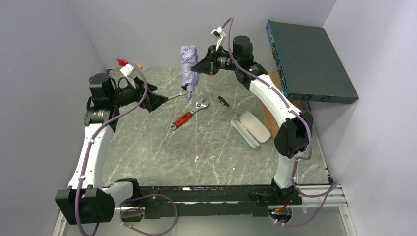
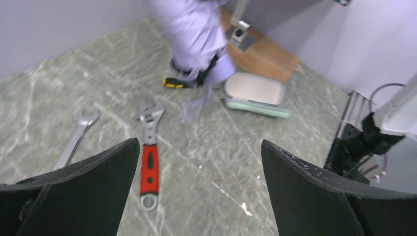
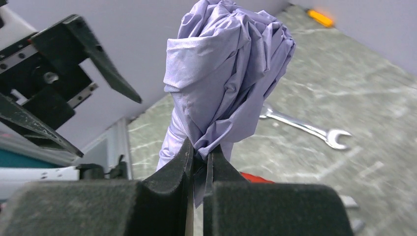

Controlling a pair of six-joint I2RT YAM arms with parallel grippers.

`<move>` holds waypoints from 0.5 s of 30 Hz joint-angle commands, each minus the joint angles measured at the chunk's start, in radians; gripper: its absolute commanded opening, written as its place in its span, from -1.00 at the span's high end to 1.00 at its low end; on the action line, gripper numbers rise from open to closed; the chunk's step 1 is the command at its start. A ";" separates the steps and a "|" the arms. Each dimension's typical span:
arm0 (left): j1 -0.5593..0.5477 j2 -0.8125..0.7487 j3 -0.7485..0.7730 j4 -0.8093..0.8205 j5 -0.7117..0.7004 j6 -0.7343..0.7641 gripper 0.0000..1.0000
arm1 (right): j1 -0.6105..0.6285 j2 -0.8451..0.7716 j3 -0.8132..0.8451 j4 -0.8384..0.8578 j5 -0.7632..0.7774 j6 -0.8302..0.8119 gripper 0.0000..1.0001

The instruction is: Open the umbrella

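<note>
The umbrella (image 1: 189,64) is folded, a bunched lavender bundle hanging in the air above the table's far middle, its lower end with a strap well above the table. My right gripper (image 1: 199,65) is shut on its fabric; in the right wrist view the jaws pinch a fold (image 3: 200,158) of the umbrella (image 3: 226,73). My left gripper (image 1: 158,100) is open and empty, high over the table to the left of the umbrella. In the left wrist view the umbrella (image 2: 194,34) hangs ahead beyond the wide-apart fingers (image 2: 88,182).
On the marble table (image 1: 147,157) lie a red-handled adjustable wrench (image 1: 187,116), a steel spanner (image 1: 178,95), a small screwdriver (image 1: 223,101) and a pale mint oval case (image 1: 251,128). A wooden board (image 1: 268,105) and a dark box (image 1: 307,59) stand at the right.
</note>
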 commanded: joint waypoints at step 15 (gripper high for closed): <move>-0.252 0.084 0.127 0.087 -0.366 -0.116 -0.97 | 0.242 -0.101 0.011 0.083 0.208 -0.114 1.00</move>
